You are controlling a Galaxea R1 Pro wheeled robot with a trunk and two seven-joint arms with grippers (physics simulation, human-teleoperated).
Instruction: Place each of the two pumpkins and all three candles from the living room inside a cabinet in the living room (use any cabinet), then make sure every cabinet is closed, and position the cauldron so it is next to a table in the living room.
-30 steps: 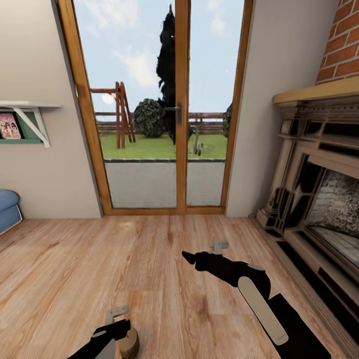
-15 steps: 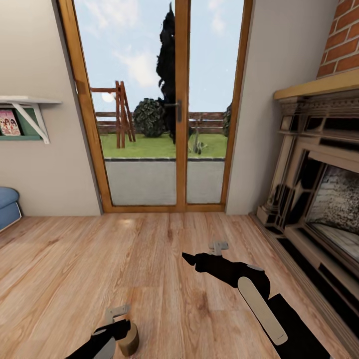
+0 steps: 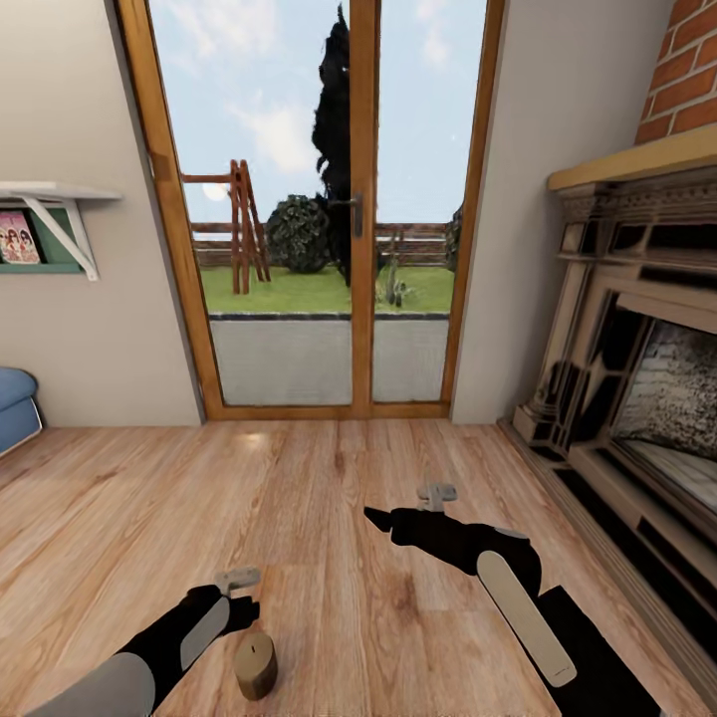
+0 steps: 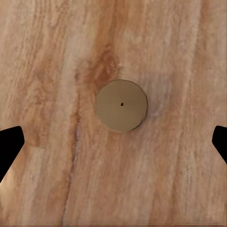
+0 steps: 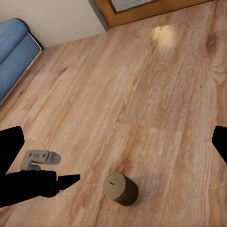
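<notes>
One candle (image 3: 256,665), a short beige cylinder, stands upright on the wooden floor. My left gripper (image 3: 235,609) hangs just above it and a little to its left, not touching it. In the left wrist view the candle (image 4: 121,105) lies straight below, its round top facing the camera, and the left gripper (image 4: 113,142) is open with its dark fingertips (image 4: 9,144) far apart. The right wrist view has the candle (image 5: 120,187) beside the left gripper (image 5: 56,182). My right gripper (image 3: 383,520) is held over bare floor to the right, open and empty.
A wooden-framed glass door (image 3: 363,209) fills the far wall. A fireplace (image 3: 647,398) with a brick chimney lines the right side. At the left are a blue sofa's edge (image 3: 15,403) and a wall shelf (image 3: 50,224). Open wooden floor (image 3: 329,478) lies between them.
My left gripper has risen off the candle and stands open above it; the candle stays upright on the floor. The right arm has held still. The head view has shifted slightly.
</notes>
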